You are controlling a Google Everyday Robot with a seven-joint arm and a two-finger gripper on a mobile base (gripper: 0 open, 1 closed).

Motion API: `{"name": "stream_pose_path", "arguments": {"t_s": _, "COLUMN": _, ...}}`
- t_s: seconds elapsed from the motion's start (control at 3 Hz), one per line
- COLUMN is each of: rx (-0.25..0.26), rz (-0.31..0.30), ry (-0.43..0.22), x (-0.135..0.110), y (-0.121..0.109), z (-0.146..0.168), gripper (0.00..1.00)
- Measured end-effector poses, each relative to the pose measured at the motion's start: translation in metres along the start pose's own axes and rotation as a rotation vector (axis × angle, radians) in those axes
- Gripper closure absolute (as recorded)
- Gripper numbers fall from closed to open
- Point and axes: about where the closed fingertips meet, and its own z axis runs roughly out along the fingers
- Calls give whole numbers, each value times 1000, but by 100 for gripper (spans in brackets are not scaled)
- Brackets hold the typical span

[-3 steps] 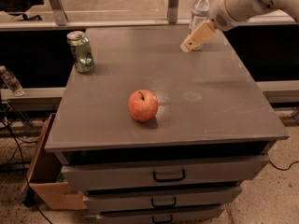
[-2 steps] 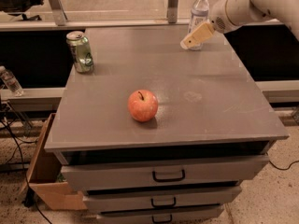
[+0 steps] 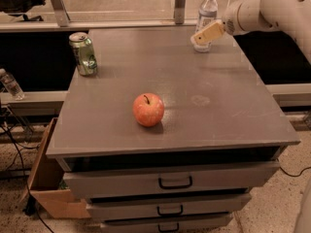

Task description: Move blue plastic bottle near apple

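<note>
The blue plastic bottle (image 3: 208, 8), clear with a white cap and a pale label, stands upright at the far right of the grey cabinet top (image 3: 218, 86). My gripper (image 3: 206, 34) reaches in from the right on a white arm. It sits right at the bottle's lower half and hides part of it. The apple (image 3: 148, 109), red-orange with a dark stem, rests near the middle of the top, well to the front left of the bottle and the gripper.
A green drink can (image 3: 83, 54) stands at the far left of the top. A small clear bottle (image 3: 10, 84) stands on a ledge to the left. Drawers (image 3: 175, 182) face front below. A cardboard box (image 3: 46, 188) sits on the floor at left.
My gripper has shifted closer against the bottle. The bottle, apple and can have not moved.
</note>
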Motion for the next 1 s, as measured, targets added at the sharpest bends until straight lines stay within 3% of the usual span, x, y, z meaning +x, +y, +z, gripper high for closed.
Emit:
{"name": "stream_pose_path", "arguments": {"t_s": 0.67, "rx": -51, "rz": 91, "ry": -123, "x": -10, "y": -3, "z": 42, "gripper": 0}}
{"name": "stream_pose_path", "arguments": {"t_s": 1.0, "rx": -52, "rz": 106, "ry": -136, "x": -11, "y": 0, "z": 55, "gripper": 18}}
